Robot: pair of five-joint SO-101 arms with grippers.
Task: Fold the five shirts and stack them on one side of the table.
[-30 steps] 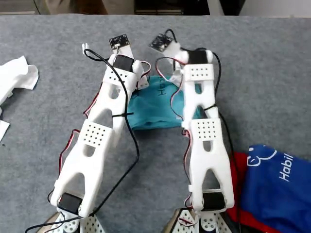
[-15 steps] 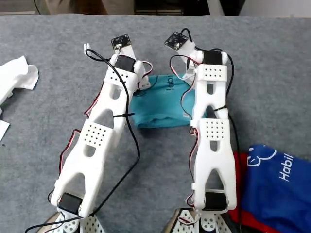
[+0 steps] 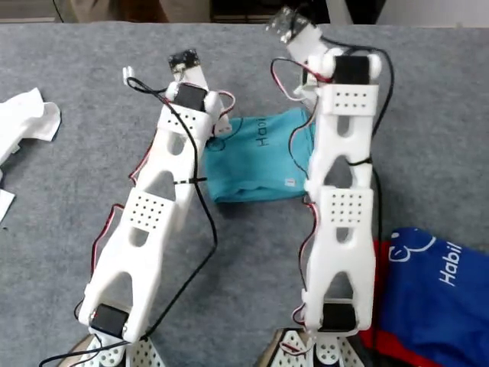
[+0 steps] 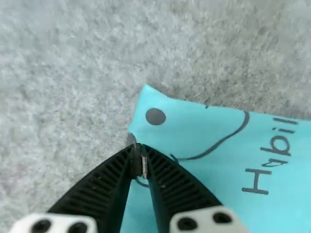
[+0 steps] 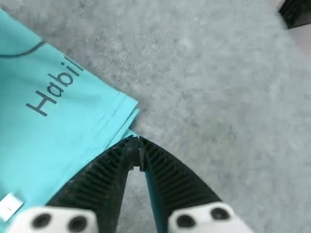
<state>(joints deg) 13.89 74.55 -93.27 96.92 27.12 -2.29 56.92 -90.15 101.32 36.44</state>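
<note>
**Both grippers pinch the teal shirt**

The teal shirt [image 3: 256, 164] is spread on the grey table [image 3: 428, 115] between the two arms, print side up. The left gripper [image 4: 137, 162] has its jaws pressed together on the shirt's edge, just beside the corner with the dark dot. The right gripper [image 5: 137, 153] is likewise closed. Its tips meet at the opposite edge, near a corner where two layers of cloth show, and a strip of teal shows between its fingers. A white shirt [image 3: 27, 122] lies well apart from the teal shirt, beyond the left arm. A blue shirt [image 3: 435, 294] rests on a red shirt [image 3: 380, 306], apart from the teal shirt on the right arm's side, nearer the arm bases.
</note>
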